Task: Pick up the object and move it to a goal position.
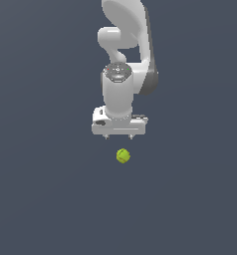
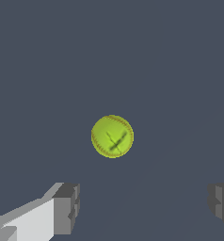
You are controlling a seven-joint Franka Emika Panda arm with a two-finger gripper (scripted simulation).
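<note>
A small yellow-green ball [image 1: 123,156] with thin reddish-brown seam lines lies on the dark grey floor. In the wrist view the ball [image 2: 112,136] sits in the middle of the picture. My gripper [image 1: 118,137] hangs above and a little behind the ball, apart from it. Its jaws are spread wide and hold nothing. In the wrist view my gripper [image 2: 144,207] shows one grey finger [image 2: 67,208] on each side, with the ball beyond the gap between them.
The white arm [image 1: 125,60] rises above the gripper at the top of the exterior view. The dark grey floor [image 1: 41,199] fills all else in view. No goal marker shows.
</note>
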